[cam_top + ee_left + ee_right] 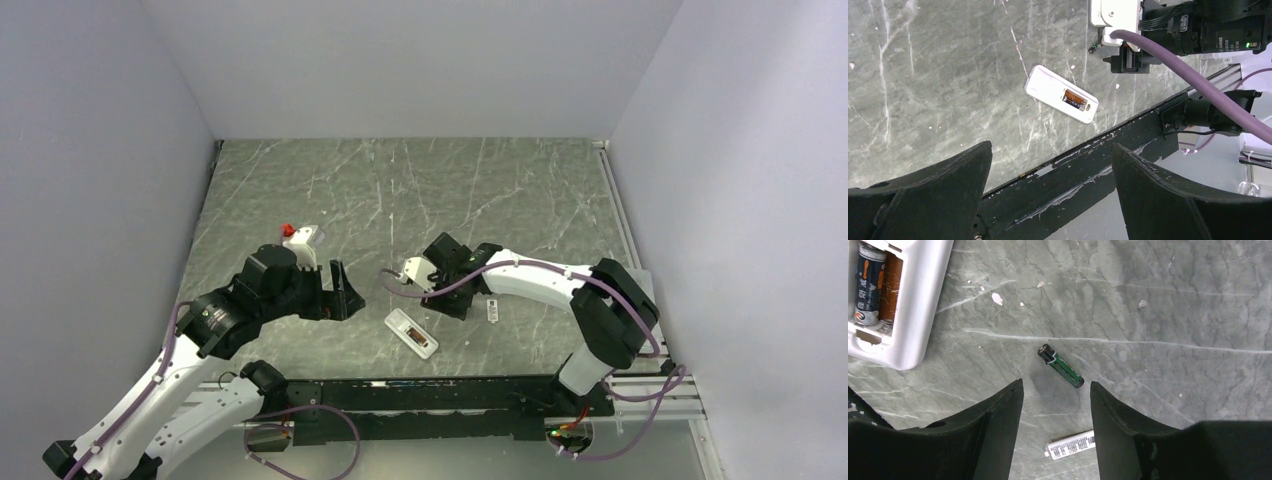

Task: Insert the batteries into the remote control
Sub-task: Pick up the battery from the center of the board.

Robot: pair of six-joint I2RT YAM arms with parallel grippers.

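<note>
- Table (400, 190): flat grey-green slab, marbled with pale veins and small white flecks.
- Black rail (1073, 165): scuffed bar along the table's near edge, just beside the remote control.
- Left gripper (1050, 150): two matte black wedge-shaped fingers spread wide apart, holding nothing, poised above the table with the remote control beyond its tips.
- Right gripper (1055, 385): black fingers parted about halfway with nothing clamped; both tips stand clear of the loose battery.
- Remote control (1060, 93): slim, rounded white plastic bar lying flat and aslant near the rail, its orange-brown recess facing up.
- White camera mount: fixed to the left gripper.
- Label strip (1071, 444): small white printed tag lying flat under the right gripper.
- Seated battery (868, 285): dark printed cylinder in one slot of the recess.
- Loose battery (1060, 366): thin dark-green cylinder, lying aslant on the table just ahead of the right fingertips.
</note>
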